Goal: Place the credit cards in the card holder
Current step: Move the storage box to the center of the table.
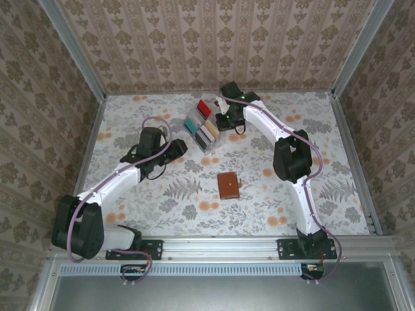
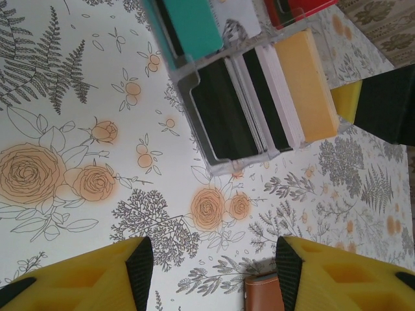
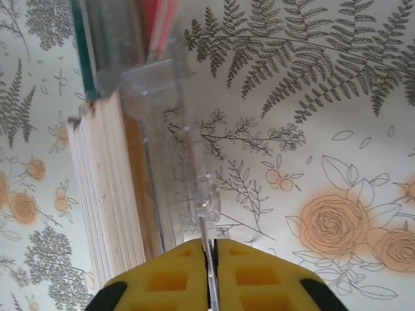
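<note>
1. The left pincer (image 1: 180, 148) hangs over the flowered tabletop (image 1: 162, 207), just left of a clear slotted rack (image 1: 202, 124). In the left wrist view the pincer (image 2: 214, 265) stands roughly half open. Nothing is between its yellow fingers (image 2: 97, 278), only bare tabletop.
2. The rack stands near the far middle of the tabletop. Its slots hold pieces on edge: teal, black, white, yellow-orange and red.
3. The credit cards (image 3: 110, 194) appear as a pale stack of thin cards packed upright in one slot, pressed against a clear rack wall (image 3: 162, 84). Which of the rack's coloured pieces are also cards I cannot tell.
4. The card holder (image 1: 227, 185) lies flat and folded shut on open tabletop. It is nearer the arm bases than the rack is, and apart from both pincers. One brown corner of it (image 2: 262, 295) shows at the bottom of the left wrist view.
5. The right pincer (image 1: 225, 122) sits at the rack's right side. Its fingers (image 3: 259, 278) are pressed together on a thin clear plastic edge (image 3: 206, 207) beside the pale stack. Whether that edge is part of the rack or a card, I cannot tell.
</note>
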`<action>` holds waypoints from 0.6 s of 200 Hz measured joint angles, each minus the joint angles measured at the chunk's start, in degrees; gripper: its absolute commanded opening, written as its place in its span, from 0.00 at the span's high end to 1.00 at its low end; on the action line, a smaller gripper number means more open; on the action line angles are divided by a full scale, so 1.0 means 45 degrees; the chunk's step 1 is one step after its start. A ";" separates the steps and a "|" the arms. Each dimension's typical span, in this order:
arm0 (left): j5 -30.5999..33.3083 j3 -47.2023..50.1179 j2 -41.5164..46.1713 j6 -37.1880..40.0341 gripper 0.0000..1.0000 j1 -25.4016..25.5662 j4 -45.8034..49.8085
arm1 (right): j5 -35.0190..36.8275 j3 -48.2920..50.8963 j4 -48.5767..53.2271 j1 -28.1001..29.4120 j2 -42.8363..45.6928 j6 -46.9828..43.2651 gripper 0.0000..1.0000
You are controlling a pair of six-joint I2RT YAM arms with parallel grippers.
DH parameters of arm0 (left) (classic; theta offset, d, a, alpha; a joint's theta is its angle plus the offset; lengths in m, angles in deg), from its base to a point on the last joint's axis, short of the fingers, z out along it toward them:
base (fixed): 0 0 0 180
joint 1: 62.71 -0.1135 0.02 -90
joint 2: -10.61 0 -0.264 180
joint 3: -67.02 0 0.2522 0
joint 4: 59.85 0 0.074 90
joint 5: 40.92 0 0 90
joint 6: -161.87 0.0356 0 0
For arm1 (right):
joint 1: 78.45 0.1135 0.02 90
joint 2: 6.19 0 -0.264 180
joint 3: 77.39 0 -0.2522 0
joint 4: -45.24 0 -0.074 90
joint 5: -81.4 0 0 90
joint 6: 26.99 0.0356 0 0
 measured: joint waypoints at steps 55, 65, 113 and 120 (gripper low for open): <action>-0.0355 -0.0044 -0.0549 0.0121 0.45 0.0000 -0.0024 | 0.1277 0.2618 -0.0316 -0.0141 0.1768 -0.0733 0.93; -0.0442 -0.0058 -0.0656 0.0121 0.45 0.0000 -0.0024 | 0.1423 0.3444 -0.0384 -0.0189 0.2336 -0.0835 0.93; -0.0831 -0.0282 -0.1132 0.0160 0.45 0.0112 -0.0223 | 0.1744 0.7291 -0.0505 -0.0491 0.5124 -0.1477 0.92; -0.0869 -0.0335 -0.1195 0.0170 0.45 0.0160 -0.0291 | 0.1783 0.7631 -0.0491 -0.0544 0.5396 -0.1554 0.92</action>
